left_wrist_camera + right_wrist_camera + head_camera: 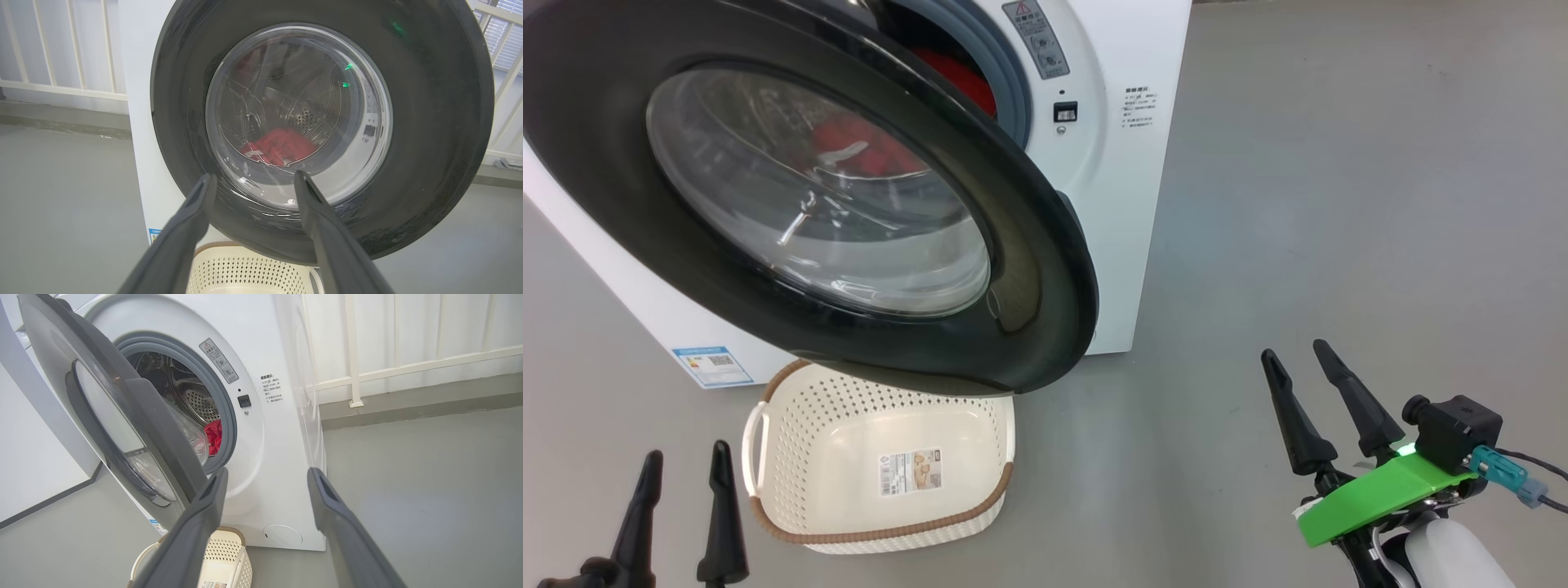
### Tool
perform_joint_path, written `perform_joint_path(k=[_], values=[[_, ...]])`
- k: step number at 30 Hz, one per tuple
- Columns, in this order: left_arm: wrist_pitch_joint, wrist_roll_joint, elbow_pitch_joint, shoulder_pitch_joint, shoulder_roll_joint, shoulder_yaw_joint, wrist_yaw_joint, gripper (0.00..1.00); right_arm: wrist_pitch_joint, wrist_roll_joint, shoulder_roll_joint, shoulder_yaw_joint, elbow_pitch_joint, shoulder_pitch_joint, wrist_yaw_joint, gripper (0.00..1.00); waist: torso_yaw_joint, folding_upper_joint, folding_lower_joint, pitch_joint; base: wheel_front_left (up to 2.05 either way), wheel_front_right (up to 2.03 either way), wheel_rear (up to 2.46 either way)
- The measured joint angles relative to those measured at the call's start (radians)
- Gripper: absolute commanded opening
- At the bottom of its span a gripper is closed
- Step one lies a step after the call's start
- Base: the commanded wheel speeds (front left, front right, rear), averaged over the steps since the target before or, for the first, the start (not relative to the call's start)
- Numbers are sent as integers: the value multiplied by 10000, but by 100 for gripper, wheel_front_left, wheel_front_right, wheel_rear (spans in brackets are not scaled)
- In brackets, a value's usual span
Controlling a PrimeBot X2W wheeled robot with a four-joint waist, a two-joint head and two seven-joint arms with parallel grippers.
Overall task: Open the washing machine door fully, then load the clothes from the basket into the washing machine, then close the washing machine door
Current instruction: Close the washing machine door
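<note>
One washer (1127, 245) is seen, at 11 o'clock in the head view, with one door (1029, 269). The door is held part open, and its free edge is swung out toward 6 o'clock, so that the far rim of the basket is overhung by it. One basket (792, 457) is set on the floor (1339, 204) at 7 o'clock, just before the washer. Its smooth bottom is laid bare, and one label (910, 471) is borne there. One drum (200, 404) is shown past the grey seal (229, 416), and the clothes (956, 77) are lodged inside it as a red heap. They are seen both through the gap at the door's edge and through the glass bowl. How many pieces make up the heap cannot be counted through the reflections; perhaps a white strip is mixed in. One blue sticker (712, 366) is fixed at the washer's lower corner, at 8 o'clock.

Two grippers are counted. The left gripper (686, 449) is held at 7 o'clock, beside the basket's handle, with its jaws spread and nothing between them. The right gripper (1294, 349) is held at 4 o'clock, well apart from the washer, its jaws likewise spread on nothing.
</note>
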Motion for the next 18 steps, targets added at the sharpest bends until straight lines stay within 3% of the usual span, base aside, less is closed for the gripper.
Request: perform_joint_path(k=[18], values=[[0, 161, -23, 73, -48, -17, 0, 100, 0, 0, -65, 98, 33, 0, 0, 100, -25, 0, 0, -18, 0, 0, 0]])
